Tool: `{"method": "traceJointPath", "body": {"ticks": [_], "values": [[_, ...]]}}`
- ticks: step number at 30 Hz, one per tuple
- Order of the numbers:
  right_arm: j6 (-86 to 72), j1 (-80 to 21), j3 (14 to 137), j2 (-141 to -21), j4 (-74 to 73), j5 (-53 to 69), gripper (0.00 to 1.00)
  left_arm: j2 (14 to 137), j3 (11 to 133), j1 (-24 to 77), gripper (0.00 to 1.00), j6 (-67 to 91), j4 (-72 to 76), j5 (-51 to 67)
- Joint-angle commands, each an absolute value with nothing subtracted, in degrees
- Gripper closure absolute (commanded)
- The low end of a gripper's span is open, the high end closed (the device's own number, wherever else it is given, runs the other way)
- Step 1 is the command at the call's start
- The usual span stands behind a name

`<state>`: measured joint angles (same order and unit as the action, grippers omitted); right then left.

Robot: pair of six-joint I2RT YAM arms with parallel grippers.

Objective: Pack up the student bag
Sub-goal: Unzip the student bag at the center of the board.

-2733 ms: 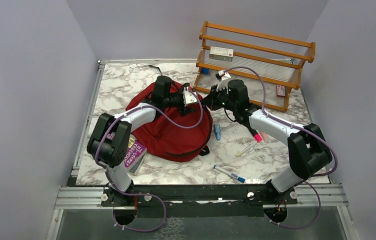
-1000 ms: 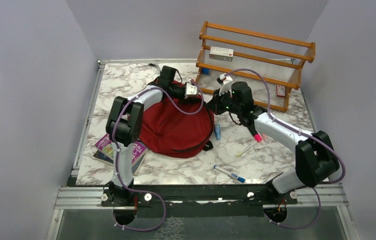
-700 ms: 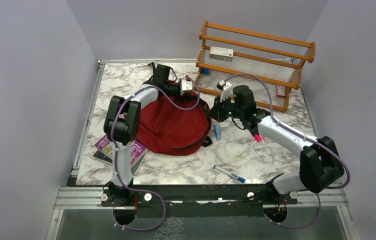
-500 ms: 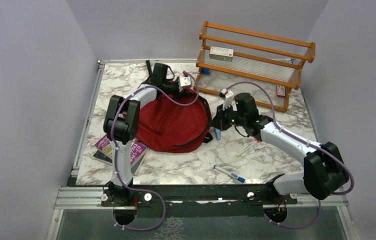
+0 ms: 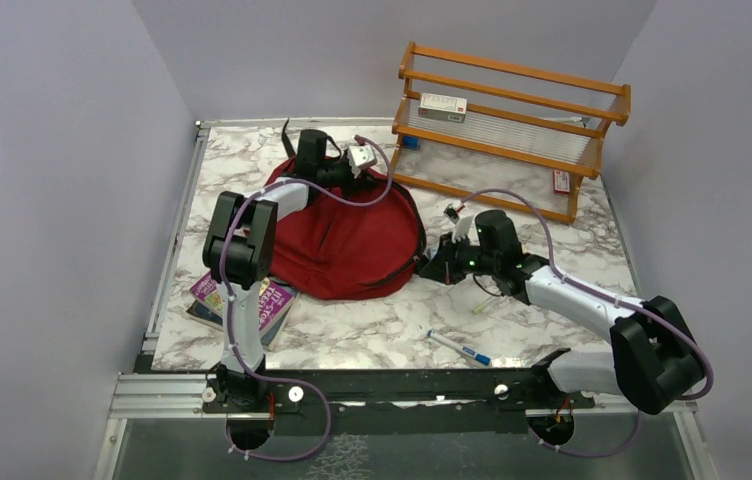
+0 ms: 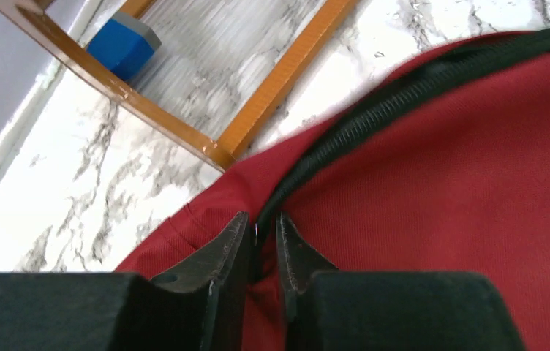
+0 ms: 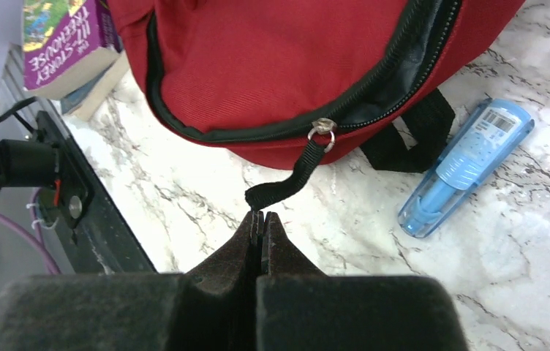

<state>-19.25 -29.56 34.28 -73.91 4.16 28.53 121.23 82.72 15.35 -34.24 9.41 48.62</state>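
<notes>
Between lilac walls [image 5: 52, 200], marbled table [image 5: 382, 335] holds student bag [image 5: 352, 245].

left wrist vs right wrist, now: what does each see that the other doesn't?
Left wrist only: the wooden rack with a blue block under its shelf, and the left pincer, its fingers nearly together at the bag's zip line; whether it grips anything is unclear.
Right wrist only: the zip pull tab, a blue tube, a purple book, and the right pincer, shut on the end of the tab.
Both: the red student bag and the marble table.
</notes>
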Motion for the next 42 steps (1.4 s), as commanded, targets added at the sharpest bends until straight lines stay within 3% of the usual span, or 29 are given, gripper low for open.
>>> {"method": "traceJointPath", "body": {"ticks": [1, 3, 6, 13, 25, 31, 33, 39, 42], "values": [[-21.31, -29.71, 36.03, -71.47, 4.42, 28.57, 0.99, 114.13, 78.75, 13.88, 0.7, -36.25, 15.3, 55.21], [-21.59, -29.71, 37.23, -71.46, 4.46, 27.07, 0.99, 111.83, 77.72, 14.03, 0.6, -38.18, 13.98, 58.13], [-22.73, -29.71, 38.15, -71.22, 5.06, 24.63, 0.99, 108.57, 76.75, 14.24, 0.55, -38.5, 12.34, 57.92], [-25.3, -29.71, 38.27, -70.8, 8.0, 22.04, 1.0, 99.16, 69.55, 14.72, 0.51, -19.85, 19.27, 51.55], [-24.19, -29.71, 43.09, -72.5, 7.99, 21.17, 0.99, 77.06, 43.59, 25.35, 0.47, -14.31, 29.34, 41.65], [-25.08, -29.71, 43.69, -71.51, 2.11, 13.55, 0.99, 73.44, 39.0, 29.69, 0.45, -6.06, 31.2, 30.74], [-25.9, -29.71, 43.36, -70.57, 0.24, 9.99, 0.91, 72.51, 38.5, 30.07, 0.4, 0.06, 31.37, 28.04], [-28.21, -29.71, 43.63, -69.61, -3.76, 4.87, 0.51, 70.25, 40.24, 30.32, 0.34, 21.96, 24.67, 18.69], [-29.09, -29.71, 44.63, -70.67, -3.95, 4.44, 0.39, 71.24, 43.77, 30.41, 0.36, 31.09, 15.7, 17.94]]}}
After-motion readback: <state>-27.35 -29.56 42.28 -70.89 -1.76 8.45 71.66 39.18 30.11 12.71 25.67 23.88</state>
